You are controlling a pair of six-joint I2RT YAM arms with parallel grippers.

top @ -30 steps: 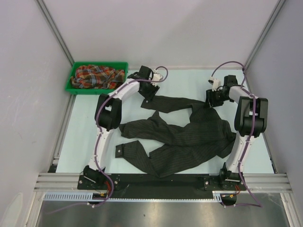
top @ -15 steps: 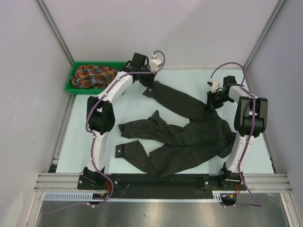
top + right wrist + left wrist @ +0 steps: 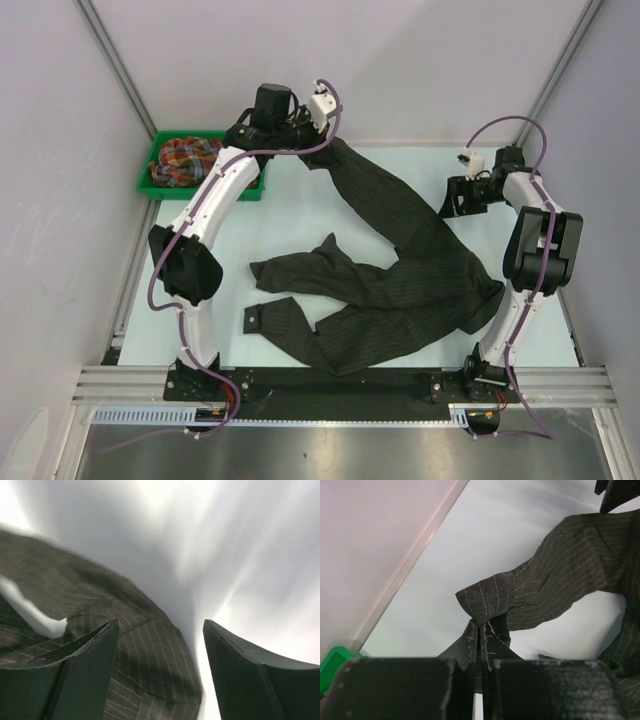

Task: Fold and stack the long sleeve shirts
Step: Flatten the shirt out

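Black shirt (image 3: 400, 290) could slip by its sleeve from the clamped left pincer (image 3: 480, 666) while the right pincer (image 3: 160, 624) gapes empty.

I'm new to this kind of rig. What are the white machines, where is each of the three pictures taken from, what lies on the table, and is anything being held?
Two white robot arms are bolted at the near edge of the table, each ending in a two-finger gripper. The wide picture comes from a fixed camera above and behind them. The two close-ups come from cameras on the wrists. A black shirt lies crumpled on the table, and a plaid shirt sits in the green bin at the far left. The left gripper is shut on the end of one sleeve, which stretches toward the far edge. The right gripper is open over the shirt's edge and holds nothing.
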